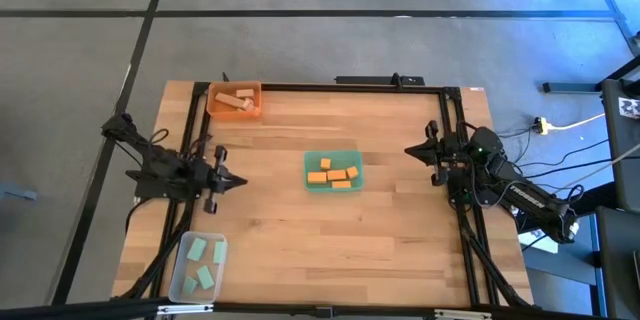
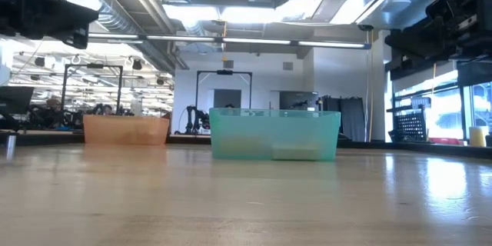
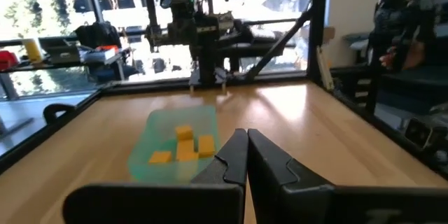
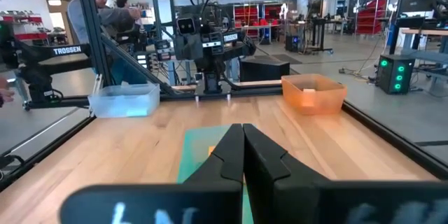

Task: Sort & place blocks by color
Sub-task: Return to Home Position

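Several orange blocks lie in the green tray at the table's middle. Pale wood blocks lie in the orange tray at the far left. Mint-green blocks lie in the clear tray at the near left. My left gripper is shut at the table's left edge, pointing level toward the green tray, and holds nothing. My right gripper is shut at the right edge, pointing level toward the middle, and holds nothing. Both show their closed fingers in their wrist views: the left gripper, the right gripper.
A black frame runs along the table's far, left and right edges. The wooden table top lies bare between the trays. In the right wrist view a person stands beyond the table's left side.
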Controlling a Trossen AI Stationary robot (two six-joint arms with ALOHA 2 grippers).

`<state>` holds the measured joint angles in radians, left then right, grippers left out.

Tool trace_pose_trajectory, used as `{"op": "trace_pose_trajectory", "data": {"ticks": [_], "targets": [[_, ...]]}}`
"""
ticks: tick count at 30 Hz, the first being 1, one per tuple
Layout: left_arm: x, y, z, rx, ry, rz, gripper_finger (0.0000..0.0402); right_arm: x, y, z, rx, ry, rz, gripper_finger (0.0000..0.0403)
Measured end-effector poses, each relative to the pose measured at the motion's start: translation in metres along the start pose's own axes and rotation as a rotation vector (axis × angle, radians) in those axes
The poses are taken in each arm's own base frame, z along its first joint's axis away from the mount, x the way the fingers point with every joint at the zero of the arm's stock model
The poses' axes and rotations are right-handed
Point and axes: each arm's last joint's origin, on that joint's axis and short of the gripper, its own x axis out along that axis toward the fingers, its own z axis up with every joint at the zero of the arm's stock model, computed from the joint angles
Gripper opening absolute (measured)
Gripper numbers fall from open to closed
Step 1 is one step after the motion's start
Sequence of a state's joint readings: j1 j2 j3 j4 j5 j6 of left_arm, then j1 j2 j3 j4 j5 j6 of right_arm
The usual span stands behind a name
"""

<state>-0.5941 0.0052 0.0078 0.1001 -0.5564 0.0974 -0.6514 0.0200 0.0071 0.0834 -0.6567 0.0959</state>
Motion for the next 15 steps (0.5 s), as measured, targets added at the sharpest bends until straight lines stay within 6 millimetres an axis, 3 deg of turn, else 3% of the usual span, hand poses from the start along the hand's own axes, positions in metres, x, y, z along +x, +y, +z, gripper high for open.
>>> {"op": "trace_pose_trajectory", "data": {"ticks": [15], "targets": [[0.0001, 0.0002, -0.0024, 0.008, 0.024, 0.016, 0.0000, 0.0000, 0.0000, 0.0002, 0.000, -0.002, 0.000, 0.0000]]}}
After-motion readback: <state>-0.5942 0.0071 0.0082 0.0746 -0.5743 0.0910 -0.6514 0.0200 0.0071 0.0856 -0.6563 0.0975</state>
